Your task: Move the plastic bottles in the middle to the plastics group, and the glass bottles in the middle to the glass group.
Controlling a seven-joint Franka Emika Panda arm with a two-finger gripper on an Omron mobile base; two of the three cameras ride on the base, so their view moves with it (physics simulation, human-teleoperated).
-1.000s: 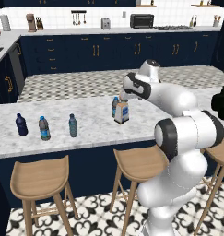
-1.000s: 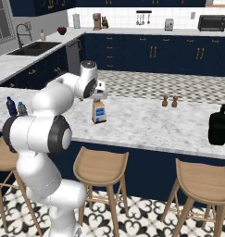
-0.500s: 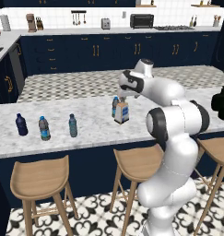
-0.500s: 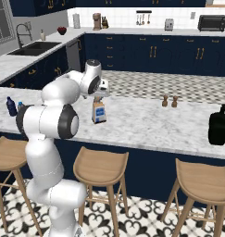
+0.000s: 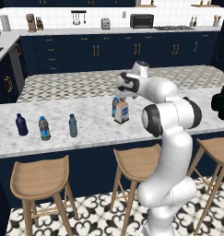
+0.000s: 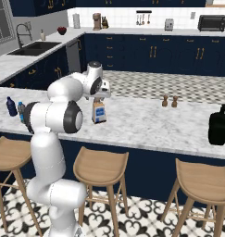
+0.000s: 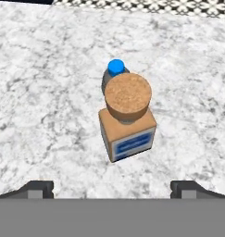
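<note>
Hovering above the marble counter [image 5: 90, 126], the gripper [image 7: 111, 187] has its fingers spread wide and empty. Directly below stands the square cork-stoppered glass bottle [image 7: 127, 120], with a blue-capped plastic bottle [image 7: 115, 74] just behind it, possibly touching.

The surface [image 7: 44, 92] looks like polished marble, white with grey veining, smooth. The square glass bottle [image 7: 128, 134] has pale tan, matt-looking sides, a printed white-and-blue paper-like label and a rough, speckled cork stopper [image 7: 128, 96]. The water bottle [image 7: 115, 74] behind it shows a smooth blue plastic cap. The large black bottle [image 6: 219, 126] is dark and glossy. The stools [image 5: 41, 176] have light wooden seats. The arm [image 5: 171, 117] is glossy white plastic.
</note>
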